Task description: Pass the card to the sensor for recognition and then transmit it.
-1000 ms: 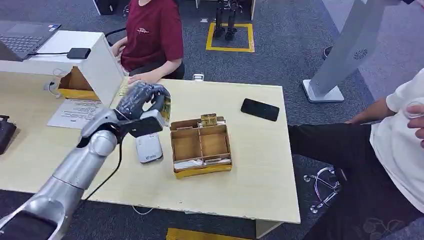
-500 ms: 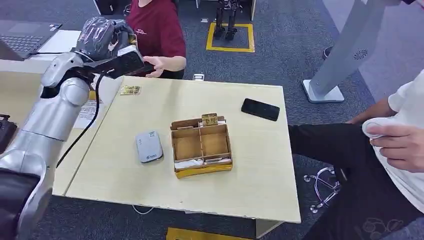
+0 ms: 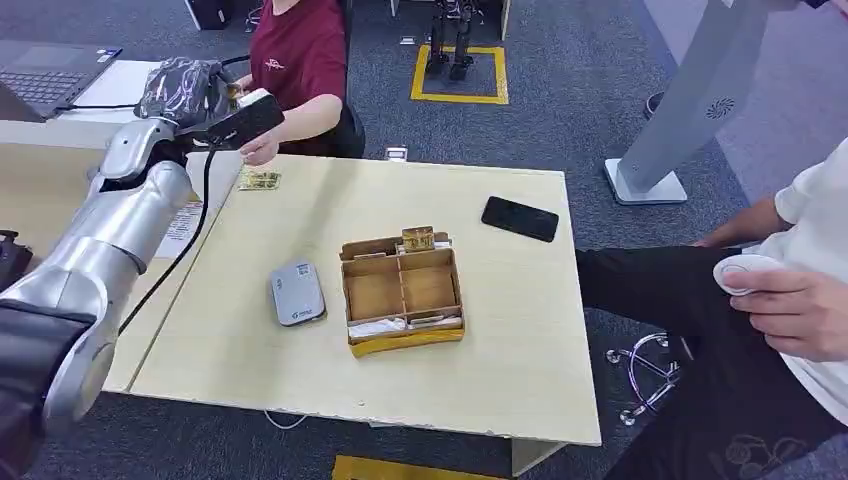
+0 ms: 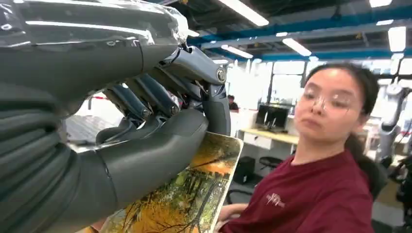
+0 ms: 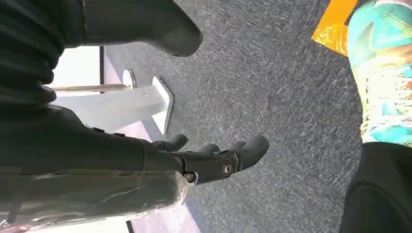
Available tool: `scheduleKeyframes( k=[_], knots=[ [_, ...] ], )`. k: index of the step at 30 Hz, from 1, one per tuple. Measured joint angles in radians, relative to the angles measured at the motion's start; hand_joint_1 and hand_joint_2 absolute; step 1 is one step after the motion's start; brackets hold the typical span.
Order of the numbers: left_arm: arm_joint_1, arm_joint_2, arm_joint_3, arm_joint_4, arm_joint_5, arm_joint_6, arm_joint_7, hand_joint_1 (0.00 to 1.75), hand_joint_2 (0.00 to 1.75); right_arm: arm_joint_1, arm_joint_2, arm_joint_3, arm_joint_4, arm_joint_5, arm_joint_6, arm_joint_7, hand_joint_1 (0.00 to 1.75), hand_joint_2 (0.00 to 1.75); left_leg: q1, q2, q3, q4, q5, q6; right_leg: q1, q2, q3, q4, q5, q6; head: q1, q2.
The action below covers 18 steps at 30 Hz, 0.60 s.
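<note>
Left hand (image 4: 121, 145): thumb and dark fingers (image 4: 214, 104) pinch the card (image 4: 194, 194) — its printed face shows autumn trees in orange and yellow, no legible text. Against a second ago, the arm has swung up and away from the sensor (image 3: 297, 294), the grey pad that lies flat on the table (image 3: 500, 400) just beside the cardboard tray (image 3: 402, 293), and now holds the card out at the far left table edge. The person in the red shirt (image 3: 300, 60) has a hand (image 3: 258, 150) raised right under it, touching or nearly so; I cannot tell which. Judgement: recognition step done, handover in progress, release not yet made. Right hand (image 5: 214, 158) hangs over the carpet, fingers loosely apart, holding nothing. Writing: a small white logo on the shirt chest, unreadable; a second card (image 3: 259, 180) lies on the table, print too small to read.
</note>
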Motion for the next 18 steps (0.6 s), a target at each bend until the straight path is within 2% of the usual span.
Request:
scheduleKeyframes(
  k=[5, 6, 7, 8, 14, 16, 18],
  knots=[
    [0.000, -0.004, 0.000, 0.025, -0.002, 0.003, 0.000, 1.75, 1.75, 0.000, 0.000, 0.000, 0.000, 0.000, 0.001, 0.003, 0.00, 1.75, 0.000, 0.000, 0.000, 0.000, 0.000, 0.000, 0.000, 0.000, 0.000, 0.000, 0.000, 0.000, 0.000, 0.000],
    [0.000, -0.005, 0.000, 0.030, -0.002, 0.003, 0.000, 1.61, 1.75, 0.000, 0.000, 0.000, 0.000, 0.000, 0.002, 0.003, 0.00, 1.75, 0.000, 0.000, 0.000, 0.000, 0.000, 0.000, 0.000, 0.000, 0.000, 0.000, 0.000, 0.000, 0.000, 0.000],
    [0.000, -0.006, 0.000, 0.034, -0.002, 0.003, -0.001, 0.30, 1.75, 0.000, 0.000, 0.000, 0.000, 0.000, 0.002, 0.003, 0.00, 1.75, 0.000, 0.000, 0.000, 0.000, 0.000, 0.000, 0.000, 0.000, 0.000, 0.000, 0.000, 0.000, 0.000, 0.000],
    [0.000, -0.007, 0.000, 0.039, -0.002, 0.003, -0.002, 0.00, 1.75, 0.000, 0.000, 0.000, 0.000, 0.000, 0.002, 0.003, 0.00, 1.75, 0.000, 0.000, 0.000, 0.000, 0.000, 0.000, 0.000, 0.000, 0.000, 0.000, 0.000, 0.000, 0.000, 0.000],
    [0.005, -0.008, 0.016, 0.061, -0.011, 0.049, -0.005, 0.00, 1.75, 0.000, 0.000, -0.001, 0.000, 0.000, 0.001, 0.004, 0.00, 1.75, 0.000, 0.000, 0.000, 0.000, 0.000, 0.000, 0.000, 0.000, 0.000, 0.000, 0.000, 0.000, 0.000, 0.000],
    [0.019, -0.001, 0.021, 0.065, -0.010, 0.078, -0.027, 0.00, 1.75, 0.000, 0.000, -0.002, 0.000, -0.001, 0.000, 0.004, 0.00, 1.75, 0.000, 0.000, -0.001, 0.000, 0.000, 0.000, 0.000, 0.000, 0.000, 0.000, 0.000, 0.000, 0.000, 0.000],
    [0.048, 0.018, 0.036, 0.065, 0.005, 0.108, -0.074, 0.00, 1.75, 0.000, 0.000, -0.003, 0.000, -0.004, 0.000, 0.003, 0.00, 1.75, 0.000, 0.001, -0.001, 0.000, 0.000, 0.000, 0.000, 0.001, 0.000, 0.000, 0.000, 0.000, 0.000, 0.000]
  ],
)
